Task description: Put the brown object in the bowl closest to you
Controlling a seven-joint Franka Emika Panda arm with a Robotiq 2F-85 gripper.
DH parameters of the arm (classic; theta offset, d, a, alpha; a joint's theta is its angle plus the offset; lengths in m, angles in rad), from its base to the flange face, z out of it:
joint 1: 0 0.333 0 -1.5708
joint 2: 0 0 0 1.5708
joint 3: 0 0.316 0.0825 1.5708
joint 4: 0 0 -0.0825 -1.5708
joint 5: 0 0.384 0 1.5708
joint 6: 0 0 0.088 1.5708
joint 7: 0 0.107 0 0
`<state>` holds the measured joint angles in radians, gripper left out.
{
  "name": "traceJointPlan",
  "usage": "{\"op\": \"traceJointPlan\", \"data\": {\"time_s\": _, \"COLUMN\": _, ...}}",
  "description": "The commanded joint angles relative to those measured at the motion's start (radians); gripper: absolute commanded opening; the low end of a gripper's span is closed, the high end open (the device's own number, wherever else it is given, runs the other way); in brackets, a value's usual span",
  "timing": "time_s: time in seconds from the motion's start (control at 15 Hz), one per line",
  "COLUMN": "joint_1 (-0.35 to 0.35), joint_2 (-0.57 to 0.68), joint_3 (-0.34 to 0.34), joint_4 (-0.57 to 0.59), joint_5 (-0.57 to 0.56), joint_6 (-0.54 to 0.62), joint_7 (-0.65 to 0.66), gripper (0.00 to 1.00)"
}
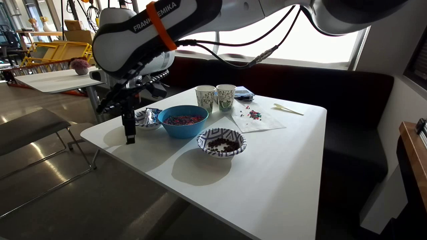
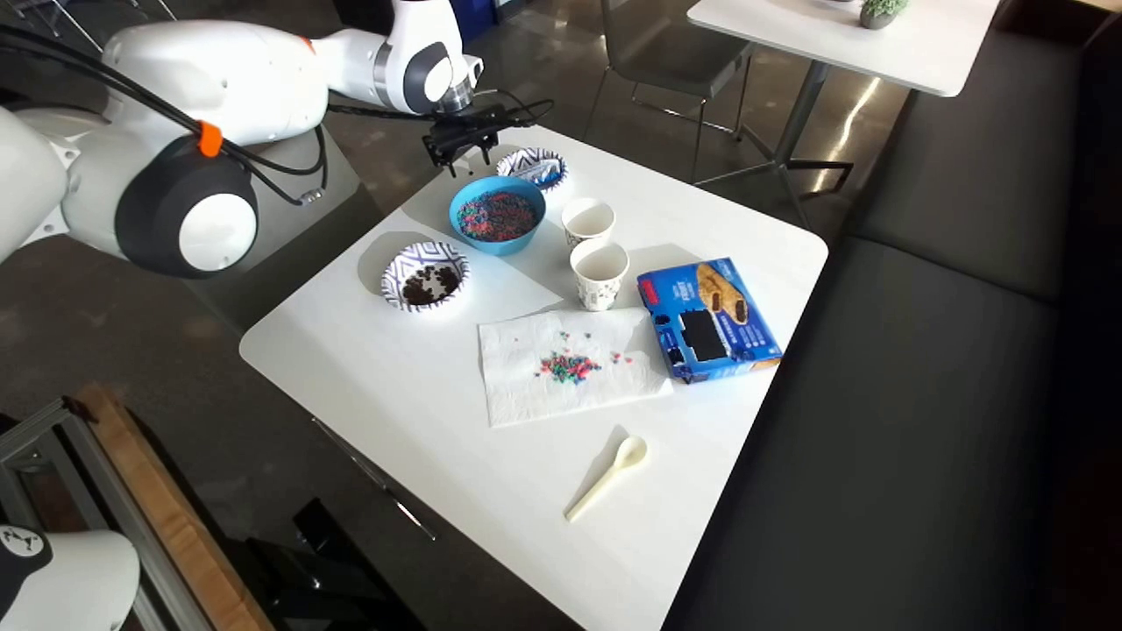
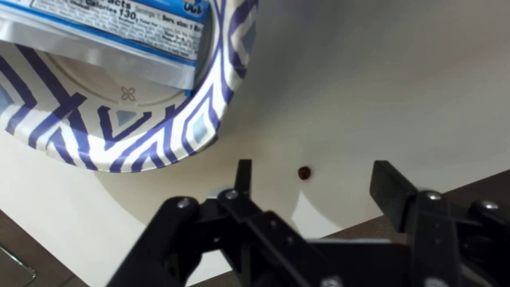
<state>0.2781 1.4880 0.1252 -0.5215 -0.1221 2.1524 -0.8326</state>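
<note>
Near the edge of a white table, a Robotiq gripper hangs with its fingers spread wide and nothing in their hold, above a lone brown pellet. The wrist view frames the pellet on the table, roughly midway across the gap; how high the fingertips stand over it is hard to tell. Near it sits a patterned paper bowl with a snack wrapper inside; past a blue bowl of coloured bits, a matching paper bowl of dark pellets looks the likelier goal, though the task's wording leaves room for doubt.

The pick appears to be the step at hand, and a touchy one at this size. Fingers closing too high would probably pass over the pellet; too low, they could press hard on the table. A lopsided squeeze might flick it away, and with the table's edge near, it could roll to the floor. Any drift toward the patterned paper bowl risks catching its rim and shoving it. A weak grip over the blue bowl could lose the pellet among the bits, and two look-alike paper bowls invite a wrong delivery.
</note>
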Motion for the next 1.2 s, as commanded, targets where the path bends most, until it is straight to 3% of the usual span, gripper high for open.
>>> {"op": "traceJointPlan", "data": {"time_s": 0.0, "joint_1": -0.021, "joint_2": 0.0, "joint_3": 0.025, "joint_4": -0.018, "joint_5": 0.045, "joint_6": 0.032, "joint_7": -0.063, "gripper": 0.73}}
{"op": "traceJointPlan", "data": {"time_s": 0.4, "joint_1": -0.04, "joint_2": 0.0, "joint_3": 0.06, "joint_4": -0.035, "joint_5": 0.098, "joint_6": 0.065, "joint_7": -0.143, "gripper": 0.53}}
{"op": "traceJointPlan", "data": {"time_s": 0.47, "joint_1": -0.041, "joint_2": 0.0, "joint_3": 0.064, "joint_4": -0.037, "joint_5": 0.105, "joint_6": 0.07, "joint_7": -0.153, "gripper": 0.56}}
{"op": "traceJointPlan", "data": {"time_s": 0.53, "joint_1": -0.043, "joint_2": 0.0, "joint_3": 0.068, "joint_4": -0.04, "joint_5": 0.111, "joint_6": 0.071, "joint_7": -0.161, "gripper": 0.5}}
{"op": "traceJointPlan", "data": {"time_s": 0.67, "joint_1": -0.046, "joint_2": 0.0, "joint_3": 0.072, "joint_4": -0.044, "joint_5": 0.122, "joint_6": 0.068, "joint_7": -0.17, "gripper": 0.53}}
{"op": "traceJointPlan", "data": {"time_s": 1.13, "joint_1": -0.057, "joint_2": 0.0, "joint_3": 0.072, "joint_4": -0.06, "joint_5": 0.138, "joint_6": 0.07, "joint_7": -0.166, "gripper": 0.45}}
